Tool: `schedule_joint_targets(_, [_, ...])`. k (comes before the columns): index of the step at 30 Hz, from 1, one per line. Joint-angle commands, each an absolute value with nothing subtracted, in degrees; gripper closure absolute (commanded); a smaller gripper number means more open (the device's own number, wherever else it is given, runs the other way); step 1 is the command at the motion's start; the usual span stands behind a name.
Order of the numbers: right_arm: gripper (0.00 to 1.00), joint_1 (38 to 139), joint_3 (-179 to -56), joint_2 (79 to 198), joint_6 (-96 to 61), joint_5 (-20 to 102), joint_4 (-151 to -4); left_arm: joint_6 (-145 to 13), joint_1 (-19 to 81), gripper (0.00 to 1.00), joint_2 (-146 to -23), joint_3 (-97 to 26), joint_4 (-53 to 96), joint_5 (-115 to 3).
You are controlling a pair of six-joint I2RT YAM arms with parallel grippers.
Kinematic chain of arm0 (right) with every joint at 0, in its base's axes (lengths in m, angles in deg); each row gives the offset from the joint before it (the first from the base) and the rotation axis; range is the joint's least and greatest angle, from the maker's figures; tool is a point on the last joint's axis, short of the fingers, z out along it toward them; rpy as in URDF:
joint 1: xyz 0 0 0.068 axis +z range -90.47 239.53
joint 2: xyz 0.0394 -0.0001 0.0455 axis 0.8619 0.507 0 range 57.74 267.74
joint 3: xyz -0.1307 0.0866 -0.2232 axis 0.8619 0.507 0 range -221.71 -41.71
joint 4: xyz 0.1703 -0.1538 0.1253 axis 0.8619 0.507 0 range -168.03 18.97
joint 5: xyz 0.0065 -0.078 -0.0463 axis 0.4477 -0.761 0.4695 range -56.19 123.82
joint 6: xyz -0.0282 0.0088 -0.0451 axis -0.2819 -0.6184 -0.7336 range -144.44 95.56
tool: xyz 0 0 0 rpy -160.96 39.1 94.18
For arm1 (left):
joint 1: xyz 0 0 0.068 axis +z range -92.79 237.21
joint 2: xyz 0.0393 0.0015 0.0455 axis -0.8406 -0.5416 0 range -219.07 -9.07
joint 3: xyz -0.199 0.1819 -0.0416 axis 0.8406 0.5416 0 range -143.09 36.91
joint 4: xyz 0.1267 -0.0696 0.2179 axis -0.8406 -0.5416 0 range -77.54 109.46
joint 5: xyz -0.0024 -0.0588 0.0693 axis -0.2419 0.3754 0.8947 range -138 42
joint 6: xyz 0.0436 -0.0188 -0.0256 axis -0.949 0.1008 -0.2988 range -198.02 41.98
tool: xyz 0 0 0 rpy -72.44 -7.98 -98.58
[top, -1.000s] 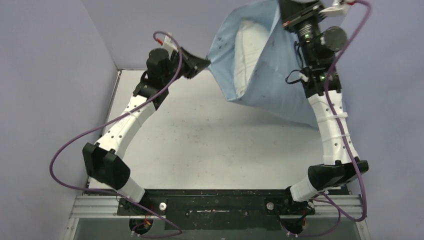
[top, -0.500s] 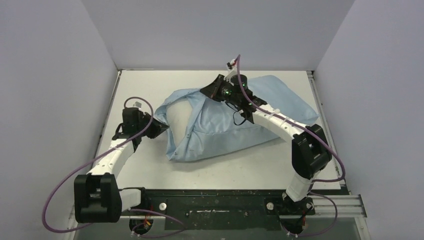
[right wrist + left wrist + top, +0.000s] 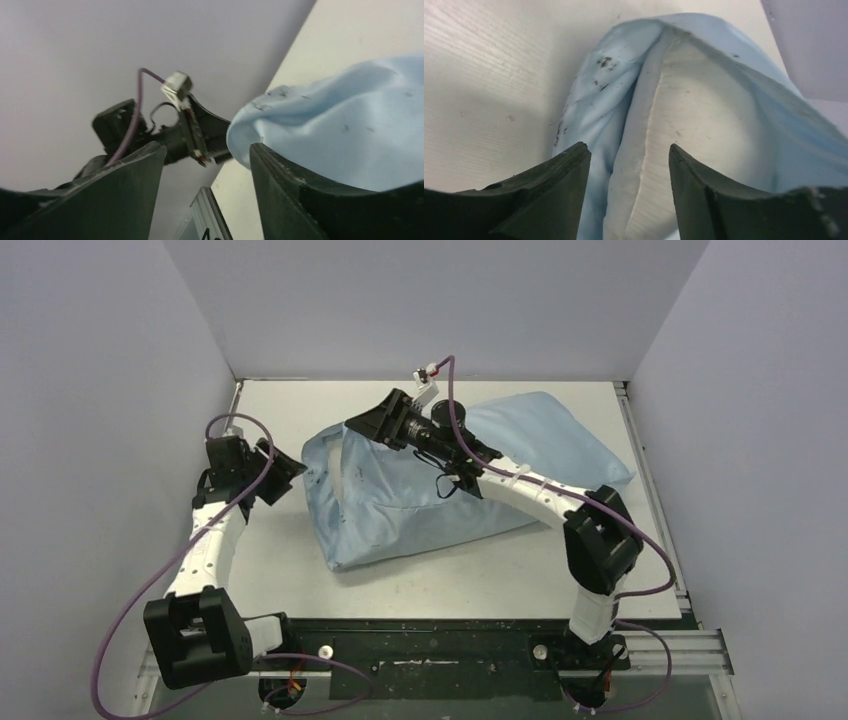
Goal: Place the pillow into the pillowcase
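Note:
The light-blue pillowcase (image 3: 480,465) lies wrinkled across the middle of the table, its open mouth facing left. The off-white pillow (image 3: 694,115) fills it, and only its seamed end shows in that mouth (image 3: 346,472). My left gripper (image 3: 288,462) is open just left of the mouth. In the left wrist view the gripper (image 3: 629,147) frames the pillow's seam and the case's hem (image 3: 604,100) without touching them. My right gripper (image 3: 352,426) hovers open at the case's far-left corner. In the right wrist view the gripper (image 3: 207,147) has the blue cloth (image 3: 350,115) beside its right finger.
Grey walls close in the white table (image 3: 450,580) on the left, back and right. A metal rail (image 3: 430,650) with both arm bases runs along the near edge. The right arm reaches over the pillowcase. The left arm's wrist (image 3: 165,130) shows in the right wrist view.
The pillowcase came down from the air onto the table. Both grippers have since opened and let go of its mouth. The left one backed off to the left, the right one shifted left.

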State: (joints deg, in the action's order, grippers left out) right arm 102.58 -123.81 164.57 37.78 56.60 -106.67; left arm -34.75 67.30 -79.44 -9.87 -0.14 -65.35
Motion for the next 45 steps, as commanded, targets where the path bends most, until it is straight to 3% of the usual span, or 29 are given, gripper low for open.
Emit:
schedule_joint_targets(1, [0.32, 100.9, -119.0, 149.5, 29.1, 49.9, -93.4, -39.2, 65.7, 0.41, -73.6, -18.3, -7.2, -62.8])
schedule_joint_targets(7, [0.17, 93.2, -108.5, 132.2, 28.0, 38.2, -67.8, -35.4, 58.0, 0.3, -60.7, -14.0, -4.8, -65.3])
schedule_joint_targets(11, [0.16, 89.4, -104.4, 120.4, 31.5, 28.4, -56.9, -31.2, 53.3, 0.28, -59.8, -8.3, 2.3, -74.0])
schedule_joint_targets(15, [0.16, 89.0, -101.5, 113.0, 40.4, 18.1, -47.0, -30.5, 50.1, 0.28, -60.5, -5.2, 4.2, -74.2])
schedule_joint_targets(25, [0.17, 89.4, -86.6, 110.0, 51.2, 28.5, -52.0, -26.4, 39.5, 0.22, -67.1, -0.2, 5.6, -63.0])
schedule_joint_targets(27, [0.16, 89.1, -83.0, 110.7, 51.4, 29.0, -57.0, -25.5, 38.6, 0.31, -67.7, 0.9, 8.5, -63.0])
schedule_joint_targets(28, [0.16, 88.7, -81.5, 111.2, 51.4, 29.7, -60.2, -25.7, 38.3, 0.42, -68.0, 0.7, 8.8, -62.8])
schedule_joint_targets(32, [0.19, 88.1, -81.5, 116.7, 52.1, 30.8, -65.9, -30.0, 37.9, 1.0, -67.3, -4.0, -2.0, -57.3])
schedule_joint_targets(35, [0.29, 87.9, -81.4, 120.8, 52.5, 31.6, -66.6, -30.3, 37.0, 1.0, -63.0, -5.4, -10.0, -53.8])
schedule_joint_targets(41, [0.89, 87.5, -74.7, 116.4, 52.7, 29.6, -66.3, -24.9, 36.0, 1.0, -53.4, 1.8, -14.5, -59.4])
schedule_joint_targets(43, [0.99, 87.3, -73.6, 113.5, 51.7, 28.1, -63.7, -23.0, 35.8, 1.0, -51.8, 3.7, -15.5, -61.3])
schedule_joint_targets(45, [1.0, 87.3, -72.7, 111.0, 50.7, 27.1, -61.1, -21.0, 35.3, 1.0, -49.7, 5.3, -16.3, -61.6])
